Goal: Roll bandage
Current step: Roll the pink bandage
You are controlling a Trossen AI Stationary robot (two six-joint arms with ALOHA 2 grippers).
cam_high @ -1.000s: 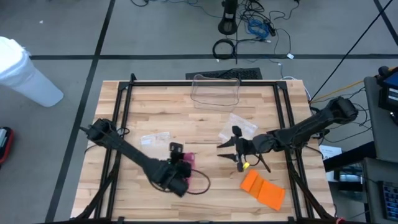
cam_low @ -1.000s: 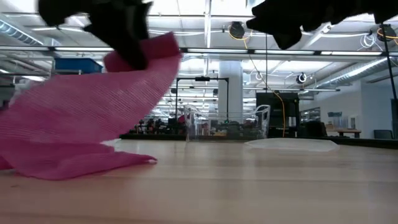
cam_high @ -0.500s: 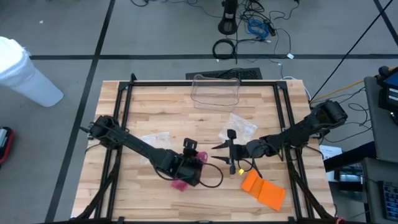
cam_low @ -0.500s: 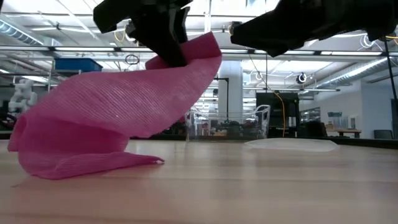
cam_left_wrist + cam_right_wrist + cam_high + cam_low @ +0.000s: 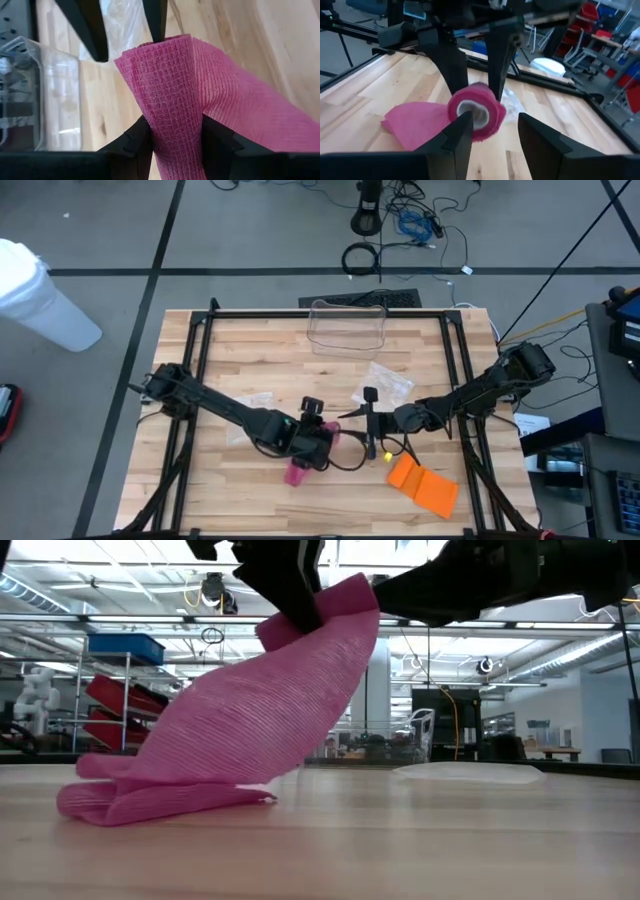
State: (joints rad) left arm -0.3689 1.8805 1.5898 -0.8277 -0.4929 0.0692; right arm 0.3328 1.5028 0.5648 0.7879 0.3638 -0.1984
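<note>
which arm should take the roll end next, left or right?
Probably right. The left tool already clamps the pink bandage and holds it up off the table. The right tool stands open facing the rolled end, fingers on either side, not touching yet.

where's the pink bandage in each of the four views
High view: pink bandage below centre, at the left gripper.
Low view: left of centre, lifted end held up, tail on the table.
Left wrist view: centre, between that gripper's fingers.
Right wrist view: centre, roll end-on.
Shared landmark: left gripper.
</note>
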